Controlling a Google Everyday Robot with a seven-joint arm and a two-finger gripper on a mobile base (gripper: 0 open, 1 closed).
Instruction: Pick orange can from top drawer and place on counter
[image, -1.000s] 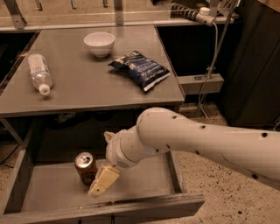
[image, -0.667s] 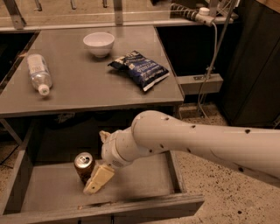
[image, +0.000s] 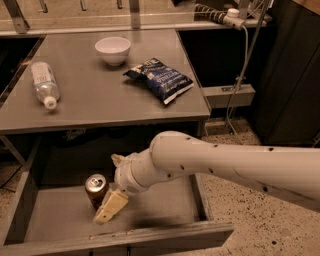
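The orange can stands upright in the open top drawer, left of its middle. My gripper is down in the drawer just right of the can. It is open: one pale finger reaches past the can's front side, and the other fingertip shows behind it. The can sits at the mouth of the gap, close to the front finger. The counter lies above the drawer. My white arm comes in from the right.
On the counter are a clear plastic water bottle lying at the left, a white bowl at the back and a blue chip bag at the right. The drawer's front panel sits low in view. Speckled floor is at the right.
My arm and gripper have moved left in the drawer, closer to the can. The can has not moved.
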